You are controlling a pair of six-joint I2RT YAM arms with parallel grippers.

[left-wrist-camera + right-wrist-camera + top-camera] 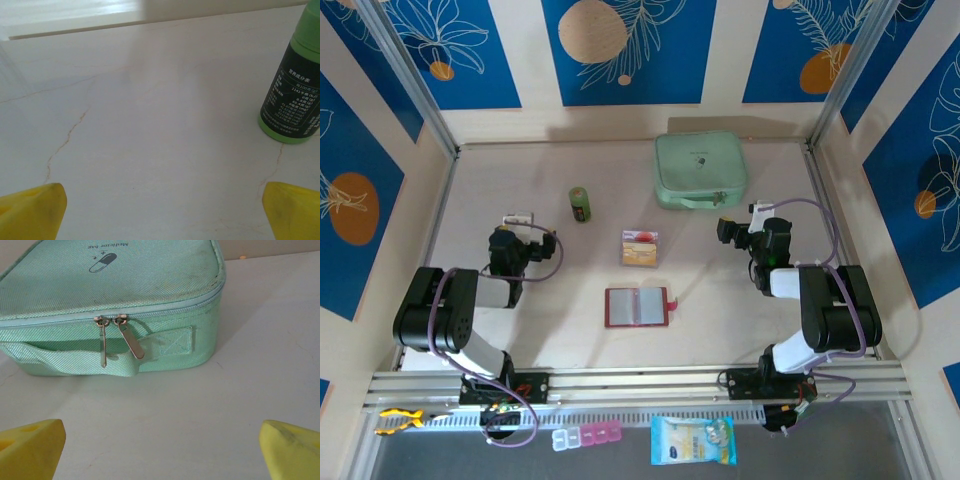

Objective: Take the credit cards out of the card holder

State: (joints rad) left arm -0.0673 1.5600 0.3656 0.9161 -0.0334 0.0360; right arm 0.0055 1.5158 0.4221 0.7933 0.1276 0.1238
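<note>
Down at the near edge, in front of the rail point(640, 382): pink-and-white pill organiser point(586, 436), blue-and-yellow packet point(692, 440), yellow fish-shaped thing point(398, 420). The packet print is too small to read. On the table point(550, 320) between my two arms, the card holder point(637, 307) lies open and flat, clear pockets up, red tab on its right edge. I cannot tell what is in the pockets. Just beyond it, not touching, are the credit cards point(640, 249) in a small stack, tan face up with a white and reddish band along the far edge. My left gripper point(161, 210) hangs low over bare table, yellow fingertips point(32, 207) spread wide with nothing between them. Ahead and to its right stands a green bottle point(292, 85), upright. It has a black label with a fine white printed table that is not legible to me. My right gripper point(160, 447) is also spread wide and gripping nothing, with the mint zip case point(115, 315) directly ahead. The case's handle side faces me, with two metal zip pulls point(117, 337) side by side. The lid reads "Medicine bag" beside a capsule icon, upside down from my side. The case sits against the far wall.
</note>
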